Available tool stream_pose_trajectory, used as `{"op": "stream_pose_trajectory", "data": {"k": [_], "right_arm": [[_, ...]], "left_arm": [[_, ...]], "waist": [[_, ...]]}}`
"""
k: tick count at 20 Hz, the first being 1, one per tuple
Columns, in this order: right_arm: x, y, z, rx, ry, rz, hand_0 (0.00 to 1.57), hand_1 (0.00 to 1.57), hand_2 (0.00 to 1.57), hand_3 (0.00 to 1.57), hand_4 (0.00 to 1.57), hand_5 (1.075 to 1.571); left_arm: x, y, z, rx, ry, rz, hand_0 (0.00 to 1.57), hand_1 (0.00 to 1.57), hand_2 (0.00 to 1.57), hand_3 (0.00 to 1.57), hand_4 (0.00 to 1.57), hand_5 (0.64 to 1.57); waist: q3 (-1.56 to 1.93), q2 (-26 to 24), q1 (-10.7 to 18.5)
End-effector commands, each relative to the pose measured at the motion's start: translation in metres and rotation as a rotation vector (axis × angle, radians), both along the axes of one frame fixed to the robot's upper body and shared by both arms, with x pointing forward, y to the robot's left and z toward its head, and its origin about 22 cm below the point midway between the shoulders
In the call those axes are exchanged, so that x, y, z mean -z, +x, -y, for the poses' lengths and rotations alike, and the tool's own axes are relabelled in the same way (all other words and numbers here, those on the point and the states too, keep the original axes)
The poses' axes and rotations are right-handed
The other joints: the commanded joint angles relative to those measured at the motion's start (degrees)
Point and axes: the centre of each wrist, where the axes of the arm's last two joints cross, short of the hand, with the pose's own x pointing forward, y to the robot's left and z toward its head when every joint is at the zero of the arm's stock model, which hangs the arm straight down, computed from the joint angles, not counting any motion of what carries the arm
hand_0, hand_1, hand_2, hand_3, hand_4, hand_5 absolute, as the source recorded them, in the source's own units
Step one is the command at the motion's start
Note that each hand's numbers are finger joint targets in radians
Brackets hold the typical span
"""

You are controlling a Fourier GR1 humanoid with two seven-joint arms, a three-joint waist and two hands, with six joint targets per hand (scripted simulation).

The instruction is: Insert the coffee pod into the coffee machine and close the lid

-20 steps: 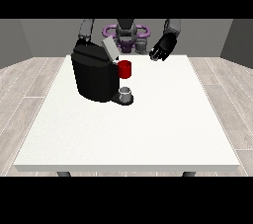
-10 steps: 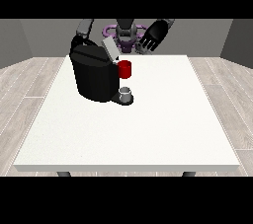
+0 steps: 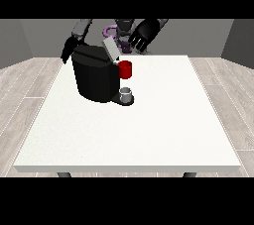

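Hand at the view's right (image 3: 144, 33) hovers with the coffee pod mostly hidden in its fingers, above the table's far edge, just behind the raised lid (image 3: 110, 49) of the coffee machine (image 3: 96, 78). Nearest the camera, a grey thing (image 3: 127, 92) sits on the machine's base, possibly a cup, though this view cannot settle it. Above it is a red thing at the machine (image 3: 125, 69). To close well, a hand should come down onto the lid's top and press forward. Farther back, the hand at the view's left (image 3: 68, 51) shows behind the machine; its fingers cannot be read.
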Motion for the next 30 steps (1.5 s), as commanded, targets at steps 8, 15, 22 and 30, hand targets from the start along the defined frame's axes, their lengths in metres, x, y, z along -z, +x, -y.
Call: {"op": "stream_pose_trajectory", "data": {"k": [8, 15, 22, 30], "right_arm": [[-0.036, 0.02, 0.017, -0.009, 0.008, 0.098, 0.0, 0.0, 0.0, 0.0, 0.1, 1.571], [-0.037, 0.024, -0.017, 0.012, 0.0, 0.089, 0.0, 0.0, 0.0, 0.0, 0.22, 1.571], [-0.028, 0.019, -0.006, 0.026, 0.007, 0.065, 0.0, 0.0, 0.0, 0.0, 0.17, 1.571], [-0.028, 0.024, -0.006, 0.022, 0.025, 0.101, 0.0, 0.0, 0.0, 0.0, 0.0, 1.571]], "left_arm": [[-0.042, 0.002, 0.001, -0.011, 0.014, 0.089, 1.22, 1.22, 1.29, 1.24, 0.49, 1.571], [-0.039, 0.006, 0.016, -0.004, 0.011, 0.091, 1.2, 1.2, 1.26, 1.23, 0.46, 1.571], [-0.012, 0.009, 0.019, 0.017, 0.024, 0.024, 1.2, 1.2, 1.25, 1.21, 0.44, 1.571], [-0.048, 0.007, 0.019, 0.025, 0.022, 0.073, 1.2, 1.2, 1.26, 1.2, 0.41, 1.571]], "waist": [[0.01, 6.5, -2.3], [-0.02, 8.0, -1.5], [-0.01, 5.8, -1.2], [0.02, 8.3, -0.9]]}}
